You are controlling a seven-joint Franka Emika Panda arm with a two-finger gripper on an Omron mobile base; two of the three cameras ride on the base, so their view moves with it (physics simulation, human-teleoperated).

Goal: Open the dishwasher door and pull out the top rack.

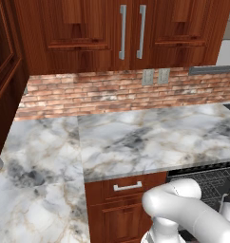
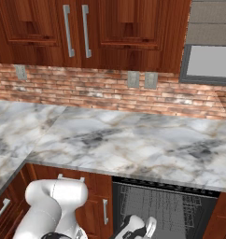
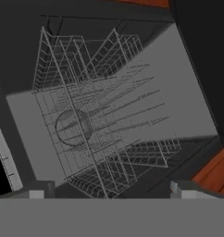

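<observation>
The dishwasher (image 2: 165, 209) under the counter stands shut, its dark cavity showing through the see-through dishwasher door. Inside the cavity sits the top rack (image 2: 154, 200), a grey wire grid, pushed in. In the hand view the rack's wire rods (image 3: 64, 88) fan out close ahead against the grey inner wall. My gripper (image 3: 112, 190) is open, its two fingertips (image 3: 40, 190) wide apart with nothing between them, just in front of the wires. From the right base view, the gripper (image 2: 138, 229) hangs low at the cavity's left front.
A marble counter (image 1: 150, 137) runs above the dishwasher, with a brick backsplash and wooden wall cabinets behind. Reddish-brown drawer fronts (image 1: 126, 187) flank the cavity on the left. A cabinet edge (image 3: 215, 172) shows at the lower right of the hand view.
</observation>
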